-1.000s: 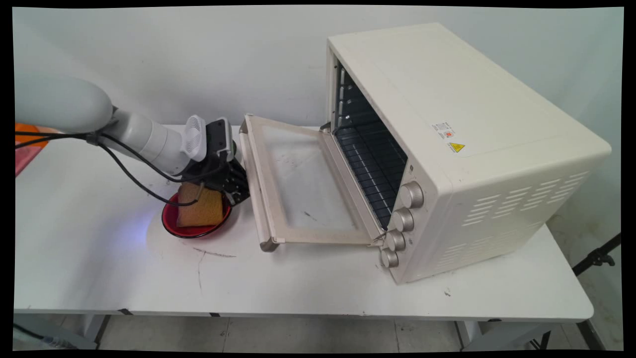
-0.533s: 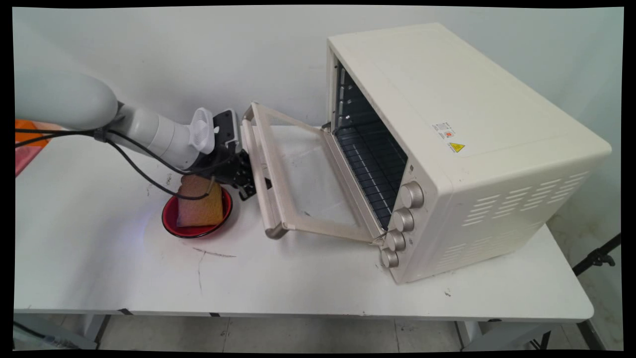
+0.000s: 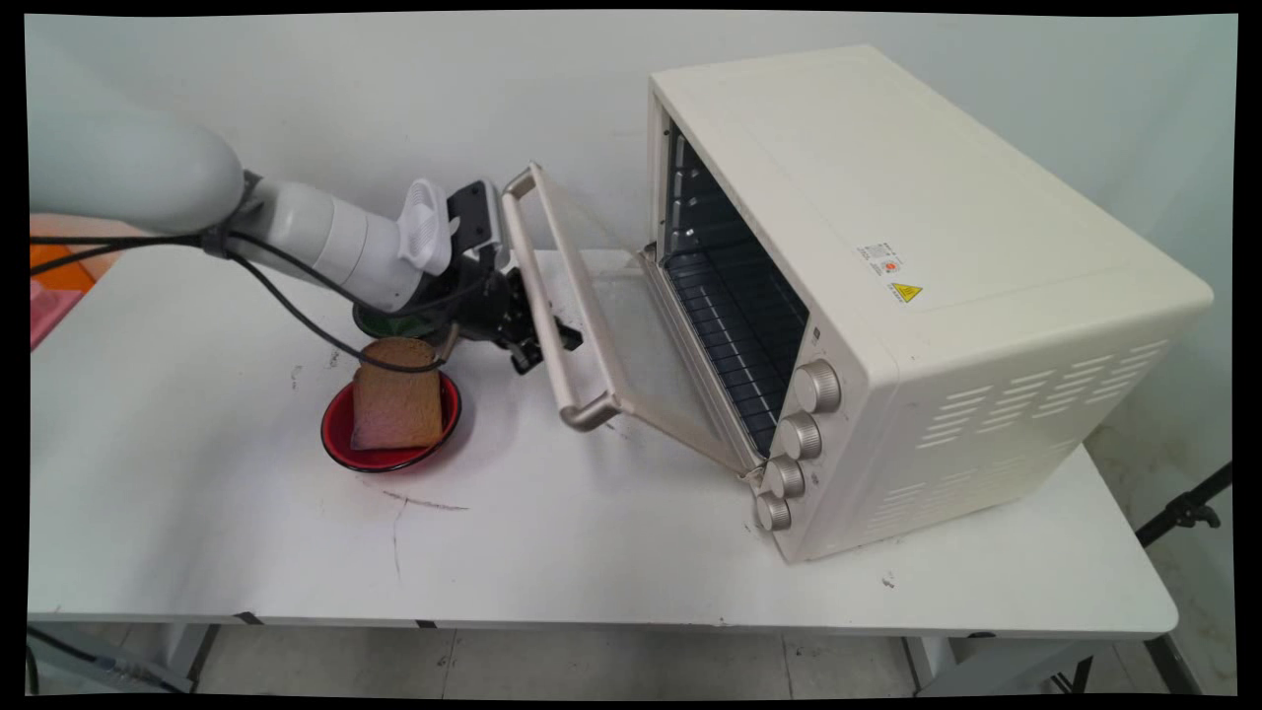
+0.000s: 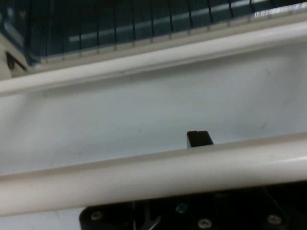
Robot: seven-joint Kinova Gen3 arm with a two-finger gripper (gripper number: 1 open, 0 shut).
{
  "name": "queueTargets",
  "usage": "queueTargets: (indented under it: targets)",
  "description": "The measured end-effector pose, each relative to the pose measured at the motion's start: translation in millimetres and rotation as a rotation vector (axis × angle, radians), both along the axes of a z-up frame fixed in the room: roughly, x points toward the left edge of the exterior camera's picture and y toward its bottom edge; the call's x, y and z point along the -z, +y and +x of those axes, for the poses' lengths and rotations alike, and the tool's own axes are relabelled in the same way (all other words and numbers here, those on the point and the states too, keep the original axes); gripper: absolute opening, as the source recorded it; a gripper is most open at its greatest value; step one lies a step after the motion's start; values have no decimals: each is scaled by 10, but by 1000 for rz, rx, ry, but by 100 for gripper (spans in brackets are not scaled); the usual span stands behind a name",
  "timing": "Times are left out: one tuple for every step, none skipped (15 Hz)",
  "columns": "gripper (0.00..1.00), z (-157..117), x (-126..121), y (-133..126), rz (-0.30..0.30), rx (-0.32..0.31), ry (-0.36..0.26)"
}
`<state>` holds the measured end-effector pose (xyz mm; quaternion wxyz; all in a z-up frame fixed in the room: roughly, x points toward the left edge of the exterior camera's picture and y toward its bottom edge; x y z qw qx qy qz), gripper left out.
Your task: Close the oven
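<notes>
White table [image 3: 611, 552]: tool [image 3: 540, 335] against half-raised oven door handle [image 3: 552, 296]; grip state unclear.

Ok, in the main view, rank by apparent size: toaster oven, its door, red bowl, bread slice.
1. Toaster oven
2. Oven door, seen obliquely, so it looks narrower than it is
3. Red bowl and bread slice: too alike to rank

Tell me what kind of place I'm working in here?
Probably a lab bench staged as a kitchen: a toaster oven and a slice of bread in a red bowl on a bare white table against a blank wall.
</notes>
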<state>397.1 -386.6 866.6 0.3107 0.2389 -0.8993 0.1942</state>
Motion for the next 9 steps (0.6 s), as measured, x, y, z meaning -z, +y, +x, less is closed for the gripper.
queueTargets:
  targets:
    - [0,-45,-50,-12,-8,2,9]
    - [0,-91,-103,-26,-16,4,18]
    - [0,-135,-156,-39,-23,5,28]
    - [0,-174,-207,-52,-30,6,36]
    - [0,-210,-259,-63,-37,7,43]
    - [0,-244,-315,-75,-43,6,51]
    - [0,-267,-364,-85,-47,6,58]
    - [0,-282,-397,-91,-50,5,62]
    - [0,-299,-455,-102,-55,1,70]
